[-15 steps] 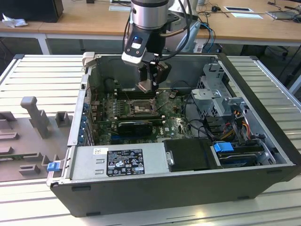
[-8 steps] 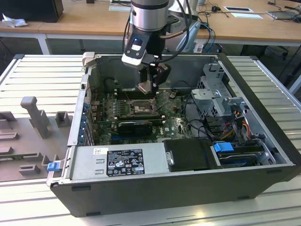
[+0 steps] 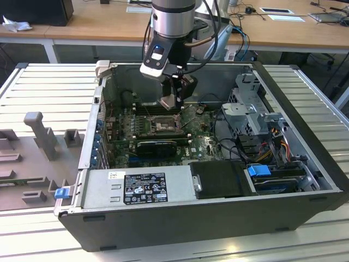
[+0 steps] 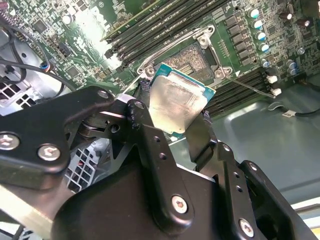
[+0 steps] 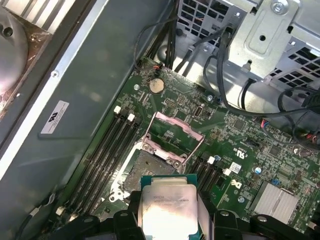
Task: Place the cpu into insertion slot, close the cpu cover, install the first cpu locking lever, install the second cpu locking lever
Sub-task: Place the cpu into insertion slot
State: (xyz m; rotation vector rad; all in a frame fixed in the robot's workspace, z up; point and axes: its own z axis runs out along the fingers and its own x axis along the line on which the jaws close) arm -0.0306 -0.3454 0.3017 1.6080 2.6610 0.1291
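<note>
Exterior view: the gripper (image 3: 175, 101) hangs inside the open computer case (image 3: 305, 136), over the green motherboard (image 3: 199, 144), clamped on the cpu (image 3: 168, 101). The chip is in the air above the insertion slot (image 3: 163, 126), clear of it, and looks roughly level with the board.

Second wrist view: 2 black fingers (image 4: 145, 125) pinch the cpu (image 4: 177, 105) by opposite edges, with its silver lid toward the camera and its green rim showing along 2 sides. Being square, it has no long axis. Its edges are clearly turned against the rim of the insertion slot (image 4: 192, 57).

First wrist view: the cpu (image 5: 167, 207) sits just short of the insertion slot (image 5: 150, 167). The cpu cover (image 5: 175, 131) stands hinged up on the side away from the chip, leaving the socket bare.

Risks, as I judge them:
- Lowered tilted or turned, 1 corner would land first and could bend the socket contacts.
- An edge-only grip could let the chip slip.
- A drift toward the raised cover could catch it.
</note>
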